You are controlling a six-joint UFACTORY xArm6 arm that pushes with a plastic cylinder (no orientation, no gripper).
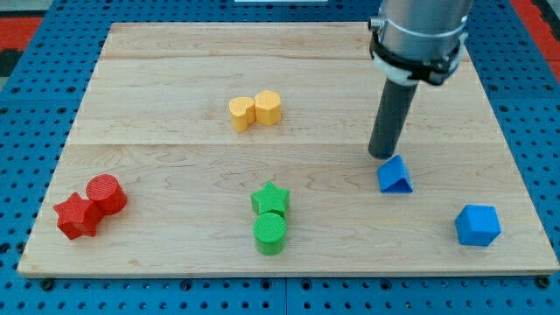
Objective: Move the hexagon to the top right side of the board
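Two yellow blocks touch near the board's upper middle. The right one (269, 108) looks like a hexagon; the shape of the left one (241, 114) is unclear. My tip (382, 156) rests on the board at the view's right, far from the yellow pair. It is just above and slightly left of a blue triangle (395, 175), almost touching it. A blue block (477, 225) with an angular outline, cube or hexagon I cannot tell, lies near the bottom right corner.
A green star (269, 199) touches a green cylinder (270, 234) at the bottom middle. A red star (77, 215) touches a red cylinder (106, 193) at the bottom left. The wooden board (175, 52) lies on a blue perforated surface.
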